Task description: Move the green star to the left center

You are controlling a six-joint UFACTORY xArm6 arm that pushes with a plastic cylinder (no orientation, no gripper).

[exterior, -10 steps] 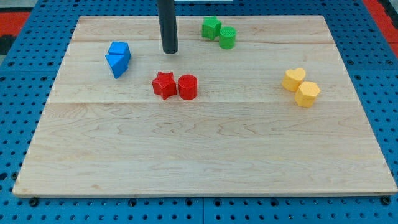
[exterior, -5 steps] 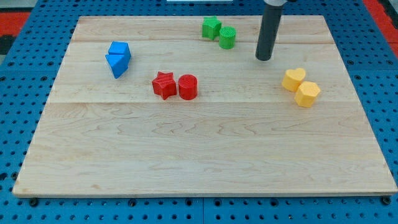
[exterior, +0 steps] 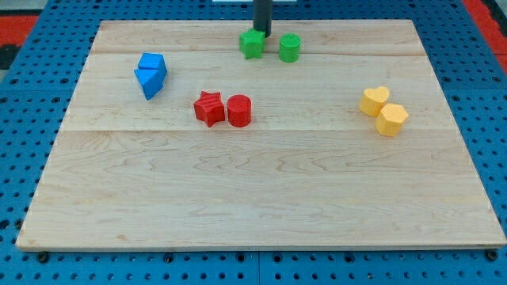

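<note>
Tool tip (exterior: pixel 262 35) sat at table (exterior: pixel 253 206) top edge, touching green star (exterior: pixel 252 43) on star's upper right side. Tool was plain rod, no jaws, holding nothing. Green cylinder (exterior: pixel 290 48) stood just right of tip, apart from star. Red star (exterior: pixel 209 108) and red cylinder (exterior: pixel 239 110) lay below tip; blue blocks (exterior: pixel 150 74) far left and lower. Step in hand, by my judgement: start of push. Next move called for steady shove down-left, passing between blue and red blocks, correcting for star slipping off rod.
</note>
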